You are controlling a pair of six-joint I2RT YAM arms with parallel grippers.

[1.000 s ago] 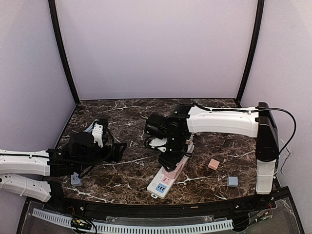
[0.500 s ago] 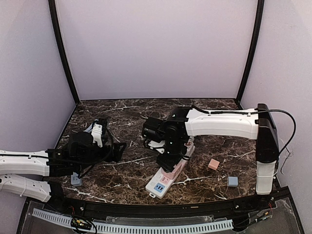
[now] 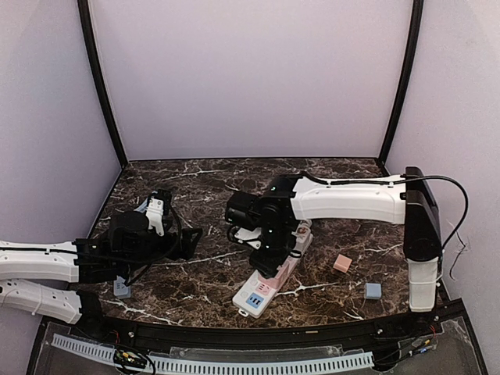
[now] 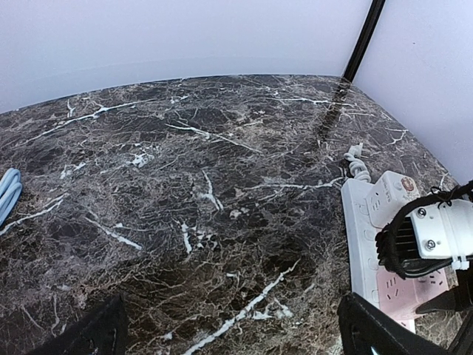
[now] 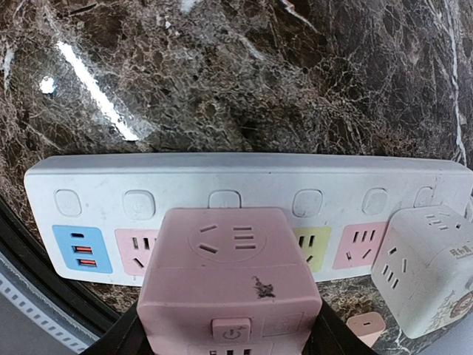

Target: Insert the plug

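A white power strip (image 3: 255, 294) with coloured sockets lies at the table's front centre. It also shows in the right wrist view (image 5: 244, 177) and the left wrist view (image 4: 366, 222). My right gripper (image 5: 230, 342) is shut on a pink cube plug adapter (image 5: 230, 285). It holds the adapter over the strip's middle, between a pink socket (image 5: 137, 250) and a yellow socket (image 5: 314, 248). I cannot tell whether its prongs are seated. A white cube adapter (image 5: 429, 270) sits on the strip's far end. My left gripper (image 4: 233, 342) is open and empty over bare marble, left of the strip.
A small pink block (image 3: 342, 263) and a grey-blue block (image 3: 373, 291) lie right of the strip. Another grey-blue block (image 3: 122, 288) lies beside the left arm. A light blue cable (image 4: 6, 194) is at the far left. The strip's white cord (image 4: 357, 164) trails from its far end.
My right gripper has moved slightly left with the pink adapter, and the strip has shifted a little with it. The left arm has not moved.
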